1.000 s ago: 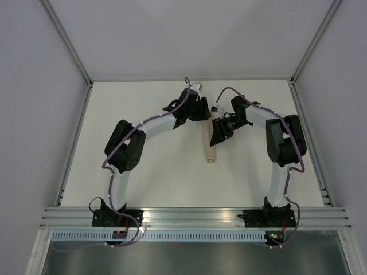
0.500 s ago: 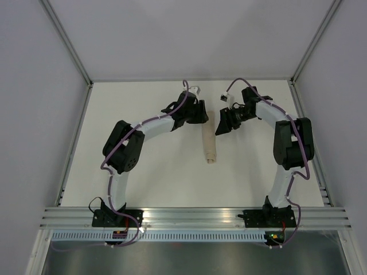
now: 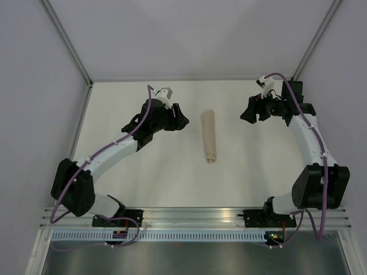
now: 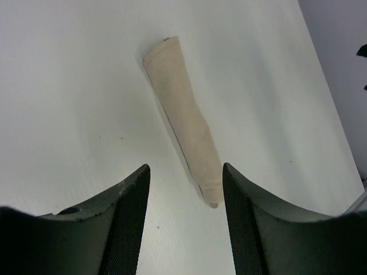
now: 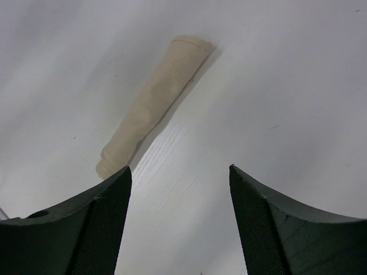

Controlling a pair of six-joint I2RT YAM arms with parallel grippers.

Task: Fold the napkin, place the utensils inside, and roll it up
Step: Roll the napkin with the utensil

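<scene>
The beige napkin (image 3: 209, 136) lies rolled into a slim tube in the middle of the white table. It also shows in the left wrist view (image 4: 182, 117) and in the right wrist view (image 5: 152, 103). The fork is hidden. My left gripper (image 3: 181, 122) is open and empty, left of the roll and apart from it. My right gripper (image 3: 245, 114) is open and empty, right of the roll and apart from it.
White walls and metal frame posts (image 3: 74, 54) enclose the table on three sides. An aluminium rail (image 3: 195, 216) runs along the near edge by the arm bases.
Both grippers have drawn back from the rolled napkin, the left one to the left and the right one to the right. The roll stays in place.
</scene>
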